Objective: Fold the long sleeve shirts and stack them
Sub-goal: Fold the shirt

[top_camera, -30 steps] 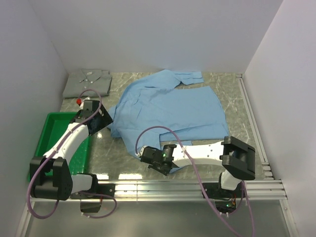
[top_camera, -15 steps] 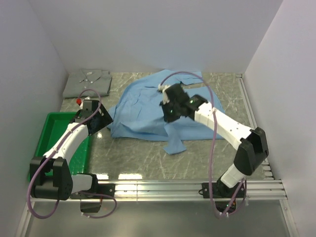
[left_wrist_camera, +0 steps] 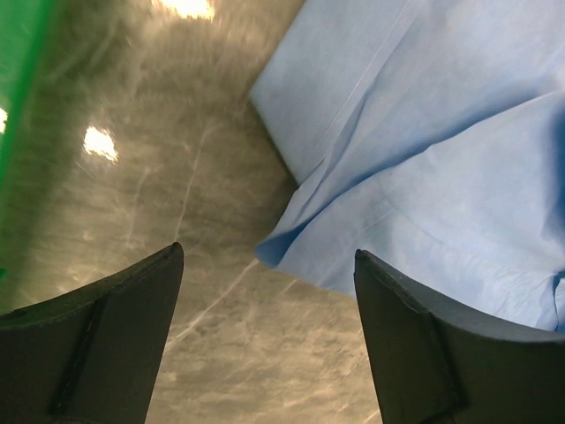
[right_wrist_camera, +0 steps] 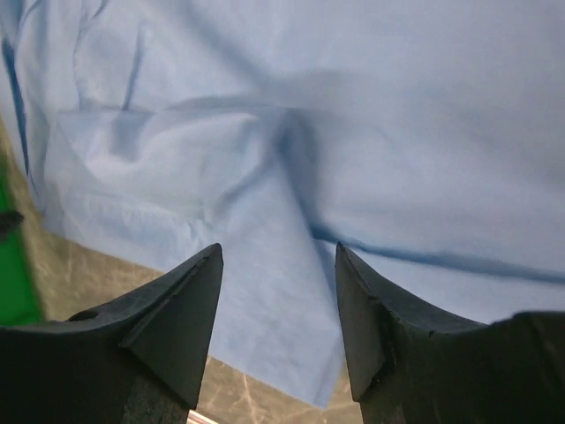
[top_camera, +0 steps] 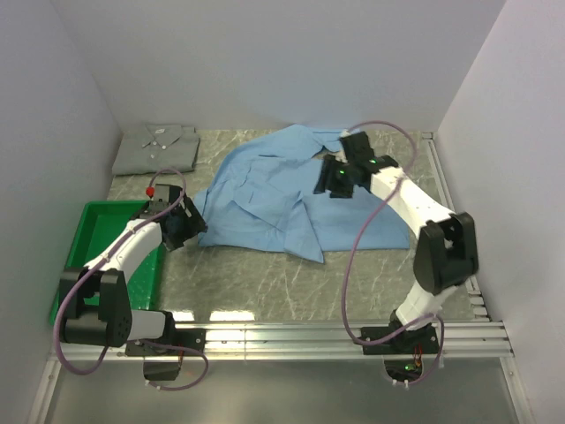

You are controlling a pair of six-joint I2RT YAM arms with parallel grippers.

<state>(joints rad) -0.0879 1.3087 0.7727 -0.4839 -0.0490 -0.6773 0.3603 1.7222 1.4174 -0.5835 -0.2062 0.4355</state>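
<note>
The light blue long sleeve shirt (top_camera: 265, 190) lies spread and rumpled across the middle of the table, with a flap (top_camera: 305, 234) folded over its front. The pale grey-green shirt (top_camera: 157, 146) rests folded at the back left corner. My left gripper (top_camera: 188, 228) stands open low over the marble, at the blue shirt's (left_wrist_camera: 424, 150) left corner, its jaws (left_wrist_camera: 267, 256) empty. My right gripper (top_camera: 327, 179) hovers open above the blue shirt's (right_wrist_camera: 353, 115) back right part, with nothing between its fingertips (right_wrist_camera: 278, 252).
A green plastic tray (top_camera: 93, 231) sits at the left under the left arm. White walls close in the table at the back and both sides. Metal rails (top_camera: 353, 334) run along the near edge and the right side.
The right arm swung from the near edge to the back right, dragging part of the blue shirt over itself, then opened its jaws and let go. The left gripper dropped slightly toward the shirt's corner.
</note>
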